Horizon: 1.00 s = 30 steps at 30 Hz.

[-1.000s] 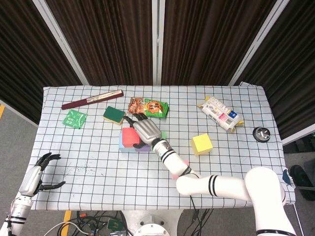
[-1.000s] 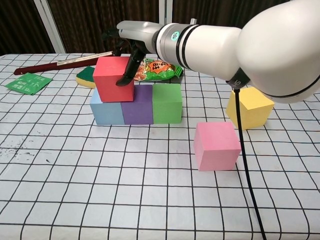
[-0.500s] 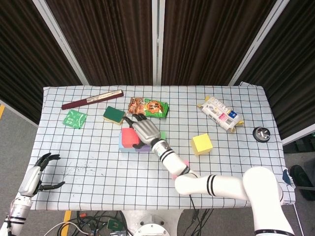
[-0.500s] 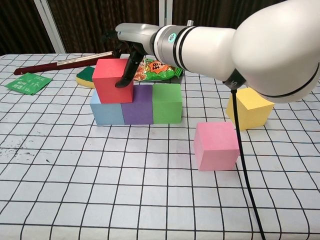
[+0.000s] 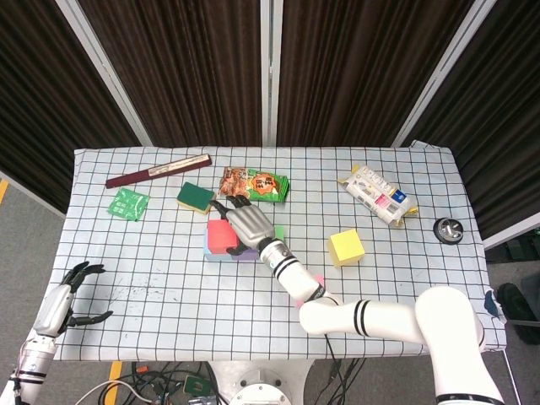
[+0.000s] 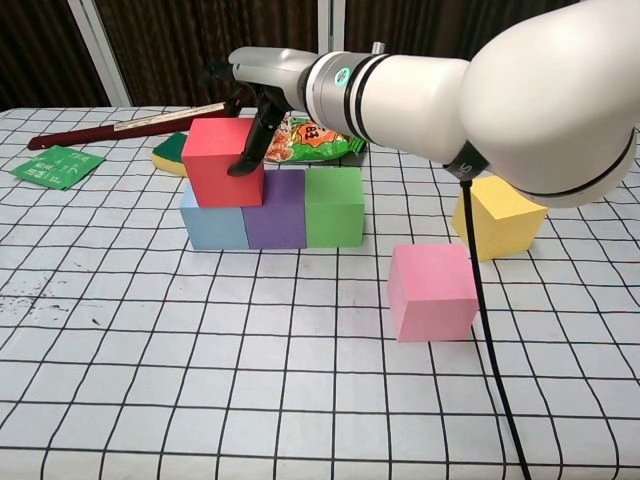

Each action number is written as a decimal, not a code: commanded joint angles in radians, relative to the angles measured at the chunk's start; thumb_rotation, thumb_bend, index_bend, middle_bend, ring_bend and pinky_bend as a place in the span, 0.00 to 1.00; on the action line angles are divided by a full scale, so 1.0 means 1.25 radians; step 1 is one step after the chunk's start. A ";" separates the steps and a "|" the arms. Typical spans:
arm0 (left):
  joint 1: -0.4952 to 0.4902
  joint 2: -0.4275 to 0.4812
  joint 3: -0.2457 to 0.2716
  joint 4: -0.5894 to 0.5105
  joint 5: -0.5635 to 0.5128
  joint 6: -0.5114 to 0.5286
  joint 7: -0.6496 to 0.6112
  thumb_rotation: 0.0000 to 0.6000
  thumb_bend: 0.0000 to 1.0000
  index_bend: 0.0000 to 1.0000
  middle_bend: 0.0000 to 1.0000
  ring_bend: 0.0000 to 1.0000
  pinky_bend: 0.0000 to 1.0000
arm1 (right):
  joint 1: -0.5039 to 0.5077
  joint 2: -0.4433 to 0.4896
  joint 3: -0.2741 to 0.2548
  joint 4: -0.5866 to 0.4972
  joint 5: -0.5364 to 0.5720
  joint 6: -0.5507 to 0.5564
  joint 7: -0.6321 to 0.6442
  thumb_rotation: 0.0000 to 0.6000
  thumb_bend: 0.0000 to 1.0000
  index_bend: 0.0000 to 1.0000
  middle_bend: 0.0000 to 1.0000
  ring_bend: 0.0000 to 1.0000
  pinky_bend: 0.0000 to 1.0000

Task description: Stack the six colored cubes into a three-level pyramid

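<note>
Base row done: light blue foam cube, purple foam cube, green foam cube touching. Right hand grips red foam cube atop blue/purple seam. Pink foam cube and yellow foam cube right of the row, unstacked. Left hand idle, fingers apart.

Looks like a robot lab test cell: dark curtains with metal frame posts across the top, checked tablecloth mid-frame, loose cables on grey floor at bottom.
</note>
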 commanded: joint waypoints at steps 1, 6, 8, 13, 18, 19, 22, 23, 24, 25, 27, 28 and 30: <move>0.000 -0.001 0.000 0.000 0.000 -0.001 0.000 1.00 0.00 0.19 0.22 0.06 0.09 | -0.001 0.001 0.001 -0.001 -0.003 0.002 0.003 1.00 0.19 0.00 0.41 0.00 0.00; -0.001 -0.002 -0.001 0.001 -0.001 -0.003 -0.003 1.00 0.00 0.19 0.22 0.06 0.09 | -0.002 0.001 0.002 0.001 -0.006 0.003 0.007 1.00 0.18 0.00 0.41 0.00 0.00; -0.001 -0.002 0.000 0.002 -0.002 -0.004 -0.005 1.00 0.00 0.19 0.22 0.06 0.09 | -0.001 -0.001 0.002 0.004 -0.004 0.001 0.007 1.00 0.19 0.00 0.41 0.00 0.00; -0.003 -0.004 -0.001 0.002 0.000 -0.005 -0.008 1.00 0.00 0.19 0.22 0.06 0.09 | 0.002 -0.004 0.001 0.011 0.001 -0.005 0.005 1.00 0.19 0.00 0.41 0.00 0.00; -0.005 -0.004 -0.001 0.001 0.001 -0.004 -0.007 1.00 0.00 0.19 0.22 0.06 0.09 | 0.003 -0.004 -0.002 0.011 0.002 -0.005 0.003 1.00 0.19 0.00 0.41 0.00 0.00; -0.005 -0.004 -0.001 0.001 0.001 -0.004 -0.008 1.00 0.00 0.19 0.22 0.06 0.09 | 0.003 -0.004 -0.003 0.011 0.002 -0.004 0.002 1.00 0.19 0.00 0.41 0.00 0.00; -0.004 -0.004 0.001 0.002 0.001 -0.005 -0.010 1.00 0.00 0.19 0.22 0.06 0.09 | 0.002 -0.004 -0.004 0.013 0.004 -0.005 0.002 1.00 0.19 0.00 0.41 0.00 0.00; -0.005 -0.003 0.002 0.003 0.003 -0.005 -0.012 1.00 0.00 0.19 0.22 0.06 0.09 | 0.002 -0.004 -0.004 0.015 0.005 -0.006 0.003 1.00 0.19 0.00 0.41 0.00 0.00; -0.005 -0.003 0.003 0.004 0.004 -0.005 -0.015 1.00 0.00 0.19 0.22 0.06 0.09 | 0.002 -0.005 -0.004 0.016 0.006 -0.006 0.003 1.00 0.19 0.00 0.41 0.00 0.00; -0.005 -0.002 0.004 0.005 0.006 -0.005 -0.018 1.00 0.00 0.19 0.22 0.06 0.09 | 0.002 -0.006 -0.005 0.018 0.006 -0.007 0.004 1.00 0.19 0.00 0.41 0.00 0.00; -0.005 -0.002 0.004 0.007 0.007 -0.003 -0.021 1.00 0.00 0.19 0.22 0.06 0.09 | 0.002 -0.007 -0.006 0.022 0.007 -0.009 0.005 1.00 0.19 0.00 0.41 0.00 0.00; -0.005 -0.003 0.005 0.008 0.008 -0.003 -0.022 1.00 0.00 0.19 0.22 0.06 0.09 | 0.002 -0.007 -0.005 0.023 0.007 -0.011 0.005 1.00 0.19 0.00 0.41 0.00 0.00; -0.006 -0.003 0.005 0.009 0.008 -0.003 -0.023 1.00 0.00 0.19 0.22 0.06 0.09 | 0.003 -0.008 -0.005 0.025 0.008 -0.012 0.005 1.00 0.19 0.00 0.41 0.00 0.00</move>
